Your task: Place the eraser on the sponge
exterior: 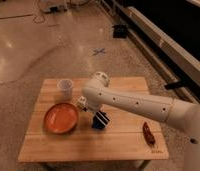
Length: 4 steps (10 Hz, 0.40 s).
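Note:
The deep-blue sponge (pixel 97 123) lies on the wooden table (pixel 93 145) just right of the orange plate. The black eraser (pixel 103 118) with thin white edges sits on the sponge's right part, tilted. My gripper (pixel 85 105) hangs at the end of the white arm, just up and left of both, between the plate and the sponge. Nothing shows in its hold. The arm hides part of the table behind the sponge.
An orange plate (pixel 61 118) lies at the left-centre. Behind it stands a white cup (pixel 65 89). A dark-red pepper-like object (pixel 148 134) rests near the right front corner. The white arm (pixel 138 104) crosses the table from the right.

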### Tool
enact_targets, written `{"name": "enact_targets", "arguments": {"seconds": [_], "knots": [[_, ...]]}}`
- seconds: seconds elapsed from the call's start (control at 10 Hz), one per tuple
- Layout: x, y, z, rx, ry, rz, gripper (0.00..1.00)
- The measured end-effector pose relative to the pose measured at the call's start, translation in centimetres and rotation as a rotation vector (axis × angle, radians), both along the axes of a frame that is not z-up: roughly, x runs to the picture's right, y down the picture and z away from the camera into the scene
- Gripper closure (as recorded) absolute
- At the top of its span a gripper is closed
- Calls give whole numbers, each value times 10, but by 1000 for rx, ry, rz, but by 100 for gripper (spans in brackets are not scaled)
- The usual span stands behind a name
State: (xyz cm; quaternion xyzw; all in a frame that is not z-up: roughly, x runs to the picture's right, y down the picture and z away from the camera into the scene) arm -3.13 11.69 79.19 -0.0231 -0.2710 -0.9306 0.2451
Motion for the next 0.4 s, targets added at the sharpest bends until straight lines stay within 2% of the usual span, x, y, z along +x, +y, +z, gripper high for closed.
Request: {"name": "enact_targets", "arguments": {"seconds": [0.3, 0.4], "knots": [[8, -3, -4, 5, 13, 0, 20], [14, -6, -5, 3, 19, 16, 20]]}}
